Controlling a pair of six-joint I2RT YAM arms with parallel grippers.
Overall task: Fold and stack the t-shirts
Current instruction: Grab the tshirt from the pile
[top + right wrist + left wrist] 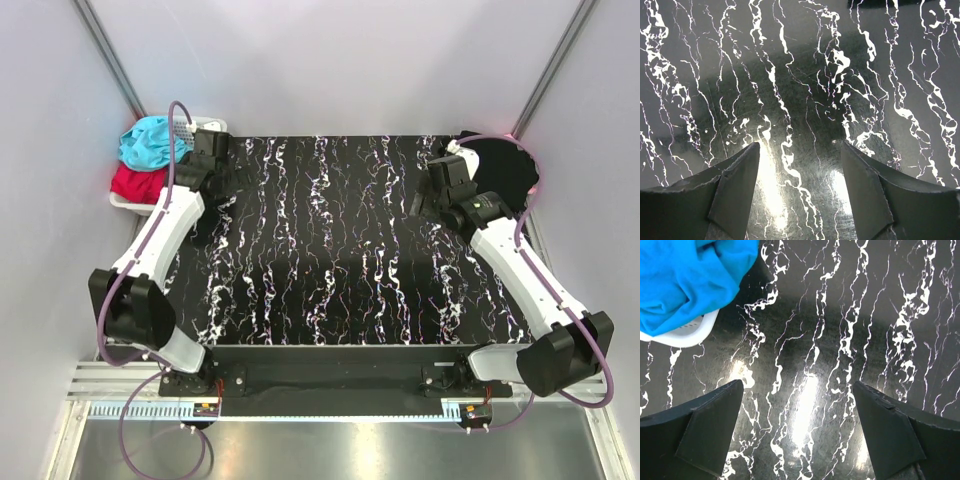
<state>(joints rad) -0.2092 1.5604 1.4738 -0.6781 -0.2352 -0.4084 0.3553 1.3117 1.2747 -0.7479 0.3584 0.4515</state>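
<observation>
Black, white-veined tabletop [330, 250] is seen beneath the left jaws and the right jaws, each pair spread wide apart with nothing held. Near the left jaws, a blue t-shirt [685, 275] is heaped in a white basket [687, 336] at the far-left corner. A black t-shirt [505, 165] is bunched at the far-right corner.

You see three garments: one blue t-shirt [150, 140], one red cloth [135, 183], one black t-shirt [500, 165]. There is one white basket [121, 201], one marbled table [330, 250], and two grippers: left gripper [797, 390], right gripper [800, 146].
</observation>
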